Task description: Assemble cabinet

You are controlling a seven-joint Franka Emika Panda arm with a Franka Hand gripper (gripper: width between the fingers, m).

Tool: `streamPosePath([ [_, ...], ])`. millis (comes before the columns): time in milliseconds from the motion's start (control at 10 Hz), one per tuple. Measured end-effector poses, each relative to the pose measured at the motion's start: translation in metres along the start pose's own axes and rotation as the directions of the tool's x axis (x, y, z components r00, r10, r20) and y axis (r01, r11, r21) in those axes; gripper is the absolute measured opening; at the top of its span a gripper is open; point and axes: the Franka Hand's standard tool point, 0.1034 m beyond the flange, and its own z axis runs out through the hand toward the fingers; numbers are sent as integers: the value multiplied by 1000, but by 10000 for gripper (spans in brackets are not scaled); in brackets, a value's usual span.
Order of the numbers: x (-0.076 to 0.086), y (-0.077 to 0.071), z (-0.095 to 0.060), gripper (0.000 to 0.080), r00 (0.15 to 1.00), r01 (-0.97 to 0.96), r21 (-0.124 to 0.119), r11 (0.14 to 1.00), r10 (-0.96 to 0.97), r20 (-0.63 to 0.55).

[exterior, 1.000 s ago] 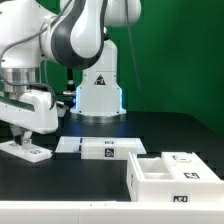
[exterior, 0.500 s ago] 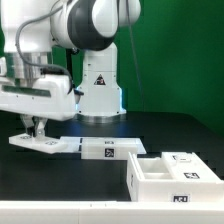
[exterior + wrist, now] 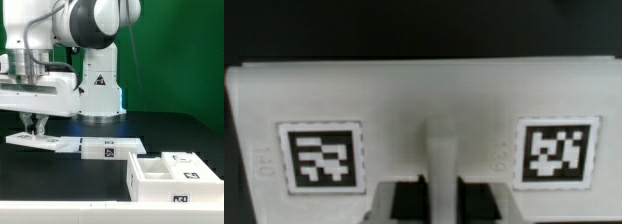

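1. Now, in the exterior view, the arm reaches down at that view's left, and its gripper points straight down at a flat white panel.
2. The fingertips meet the panel's top face near the middle of its length. The panel sits low and roughly level over the black table; I cannot tell whether it rests on the table or is just clear of it.
3. Just beside the panel, toward the view's right, lies a low white piece with a tag on its top and another on its front edge.
4. The cabinet stands at the lower right of this view, well apart from the gripper. Its hollow is open upward and its thick walls carry tags.
5. Behind these parts stands the white robot base with its triangle sticker, in front of a green backdrop.
6. In the wrist view, the white panel fills most of the picture, with two square black-and-white tags and a raised rib running between them.
7. The two dark fingers stand on either side of that rib, which fills the gap between them, so the gripper is clamped on the panel.
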Motion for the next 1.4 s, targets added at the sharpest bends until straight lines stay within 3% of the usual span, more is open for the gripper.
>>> streamPosePath([
  [200,7,-21,-14,62,970,241,20,970,-241,-16],
  [300,6,-17,-16,62,929,369,10,929,-369,-33],
  [400,1,-2,-17,62,924,375,-48,926,-378,-66],
  [700,-1,0,-16,62,833,549,-74,833,-552,-37],
  [900,-1,-41,-17,62,683,727,-79,682,-730,-15],
  [1000,-2,-54,-18,62,578,813,-78,576,-816,-9],
  [1100,-3,-61,-21,62,499,864,-81,498,-866,-2],
  [1400,-2,-56,-21,62,327,943,-84,323,-945,33],
])
